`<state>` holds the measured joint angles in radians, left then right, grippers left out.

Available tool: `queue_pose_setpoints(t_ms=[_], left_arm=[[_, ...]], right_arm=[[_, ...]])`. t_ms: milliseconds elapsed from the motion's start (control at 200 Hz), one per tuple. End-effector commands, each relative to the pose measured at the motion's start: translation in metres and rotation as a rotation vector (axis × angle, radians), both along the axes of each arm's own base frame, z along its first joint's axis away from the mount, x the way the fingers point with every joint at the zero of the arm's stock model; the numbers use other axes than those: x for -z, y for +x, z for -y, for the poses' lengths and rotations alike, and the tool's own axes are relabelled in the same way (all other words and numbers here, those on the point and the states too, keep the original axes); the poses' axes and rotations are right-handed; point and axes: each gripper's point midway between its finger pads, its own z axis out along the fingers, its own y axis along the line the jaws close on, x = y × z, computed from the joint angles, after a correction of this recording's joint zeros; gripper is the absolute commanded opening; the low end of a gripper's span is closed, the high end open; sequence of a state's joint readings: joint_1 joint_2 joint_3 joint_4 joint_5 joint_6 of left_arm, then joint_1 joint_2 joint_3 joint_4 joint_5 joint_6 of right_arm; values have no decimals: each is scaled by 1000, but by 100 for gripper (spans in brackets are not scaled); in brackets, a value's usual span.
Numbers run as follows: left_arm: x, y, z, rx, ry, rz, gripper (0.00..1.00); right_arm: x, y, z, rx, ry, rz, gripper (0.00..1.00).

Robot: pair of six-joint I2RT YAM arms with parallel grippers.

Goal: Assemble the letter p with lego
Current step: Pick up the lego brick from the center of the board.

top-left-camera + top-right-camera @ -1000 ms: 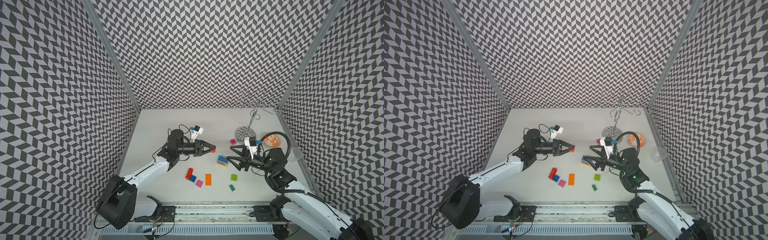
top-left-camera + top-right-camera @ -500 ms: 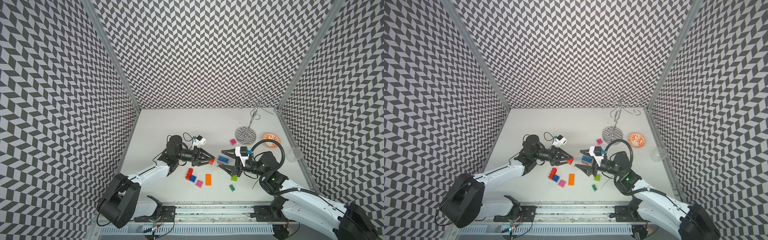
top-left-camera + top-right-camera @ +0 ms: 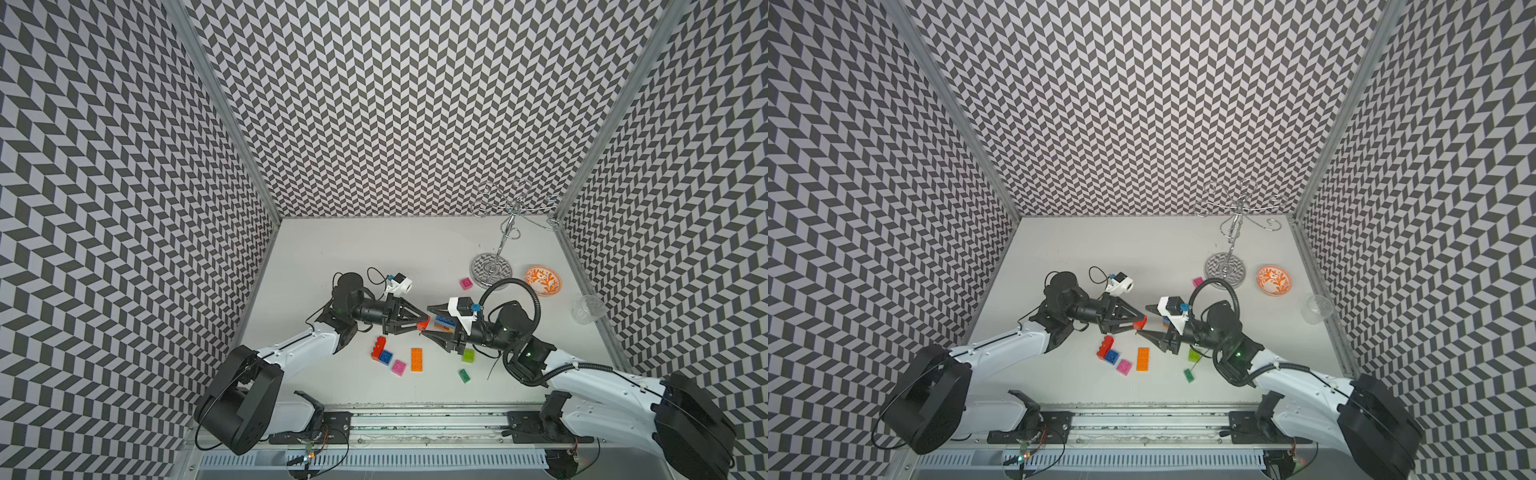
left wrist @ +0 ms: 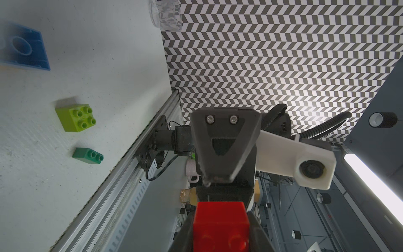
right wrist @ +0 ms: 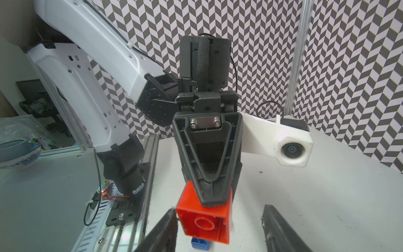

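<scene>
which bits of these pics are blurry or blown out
Left wrist view: the blue brick is soft, the light strip blown out. Right wrist view: the red brick is fairly sharp, the bowl hazy. Both top views: evenly lit, sharp, only faint shadows.

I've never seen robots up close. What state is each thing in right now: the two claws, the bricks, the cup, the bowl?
left gripper: shut on the red brick, held off the table.
right gripper: open, jaws either side of that brick.
orange oblong brick: lying flat, studs up.
lime brick: loose on the table, studs up.
clear cup: upright.
orange bowl: upright, empty.
metal stand: upright.
</scene>
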<state>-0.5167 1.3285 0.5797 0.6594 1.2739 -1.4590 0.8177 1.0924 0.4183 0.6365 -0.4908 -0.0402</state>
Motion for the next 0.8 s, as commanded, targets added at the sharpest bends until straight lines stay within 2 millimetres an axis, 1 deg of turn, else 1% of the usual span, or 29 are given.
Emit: queue_pose_setpoints(t_ms=[0,120,295,336,416,521,601,641,681,741,796], left_arm=[[1,-2,-1,11,-13,21,29],[3,-3,-1,9,-11,18,29],[6,-3,-2,4,-7,14,29],[7,-3,-2,0,-6,13,28],[7,-2,-2,-3,-6,14,29],[7,-1,-1,-10,-5,19,30],[6,3,-1,-21,-1,31,37],[7,5,-2,-30,4,41,43],[8,8,-3,-42,15,54,53],[10,16,-6,-73,40,82,67],[13,28,-12,-129,79,122,86]], right_arm=[[-29,2,-6,7,72,86,58],[-28,2,-8,4,70,84,49],[-29,1,-10,0,74,82,46],[-29,1,-10,0,74,81,43],[-27,1,-11,-5,69,75,35],[-26,0,-13,-10,62,66,19],[-26,2,-14,-1,53,53,13],[-25,4,-14,9,42,45,11],[-25,7,-13,21,32,35,11],[-24,12,-12,54,7,13,8],[-21,18,-10,87,-24,-11,5]])
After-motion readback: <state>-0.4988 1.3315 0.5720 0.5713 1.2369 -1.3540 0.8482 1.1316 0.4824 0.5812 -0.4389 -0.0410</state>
